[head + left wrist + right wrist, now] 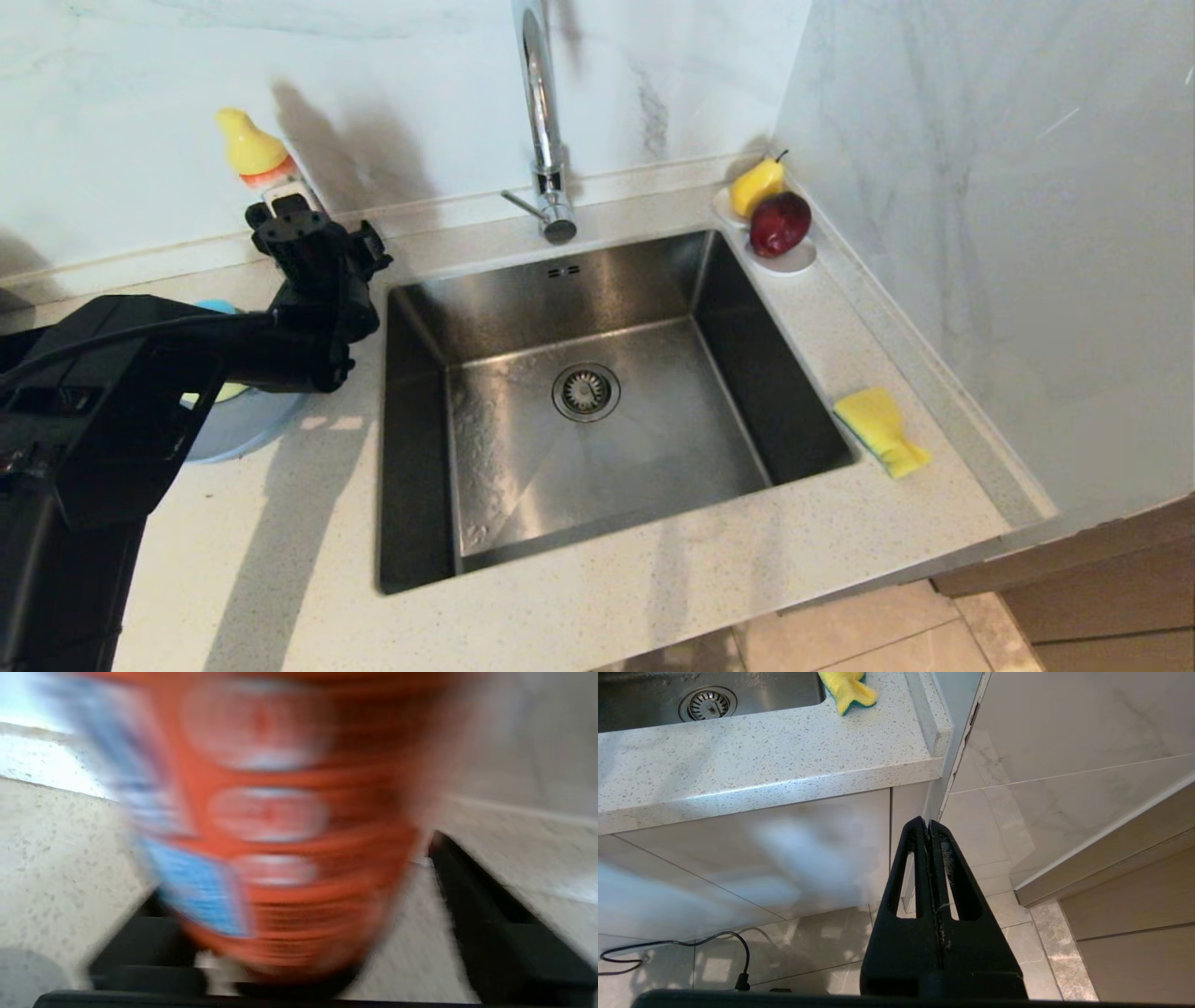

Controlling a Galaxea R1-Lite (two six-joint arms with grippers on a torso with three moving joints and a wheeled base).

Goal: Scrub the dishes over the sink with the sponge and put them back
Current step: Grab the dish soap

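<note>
Sponge (881,430): yellow, green underside. Sink (597,392): brushed steel grey. Surface (653,579): pale speckled stone. Bottle (280,826): orange, blue-and-white label, yellow cap. Pear (754,185): yellow. Apple (780,224): dark red.

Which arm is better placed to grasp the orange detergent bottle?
Left. Its hand is already at the yellow-capped orange detergent bottle, fingers either side. The right hand hangs shut in front of the speckled stone counter, away from it.

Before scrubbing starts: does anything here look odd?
Yes: the left gripper has its fingers around the orange detergent bottle, not the dishes. The sponge lies bent beside the sink. The right gripper hangs shut in front of the counter.
</note>
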